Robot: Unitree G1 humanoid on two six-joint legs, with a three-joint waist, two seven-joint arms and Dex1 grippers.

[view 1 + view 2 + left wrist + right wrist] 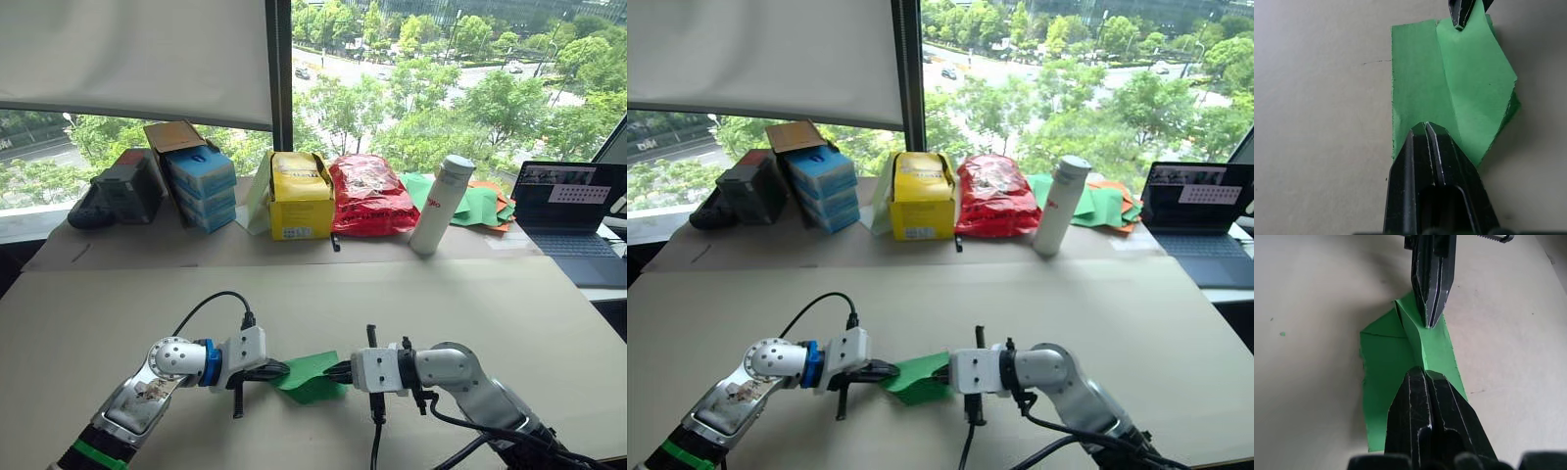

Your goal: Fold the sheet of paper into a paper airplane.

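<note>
From the head camera you see the folded green sheet of paper (310, 374) lying on the beige table (441, 304) near its front edge, pinched from both sides: your left gripper (275, 371) bites its left end and your right gripper (338, 371) its right end, the two tips close together with the paper bridging them. Along the far edge, well apart from the work, stand a black case (118, 191), a stack of blue boxes (201, 186), a yellow box (301, 196), a red bag (368, 196), a white bottle (442, 206), a heap of green and orange sheets (482, 206) and an open laptop (568, 211); nothing lies between them and the paper. In the left wrist view your left fingers (1425, 161) are pressed together on the paper's near edge, covering part of it, and a raised crease runs down the sheet to the right gripper's tip at the far edge. In the right wrist view your right fingers (1425, 401) clamp the near end along that ridge, with the left gripper closed on the opposite end; the layers underneath the folds are hard to make out.
</note>
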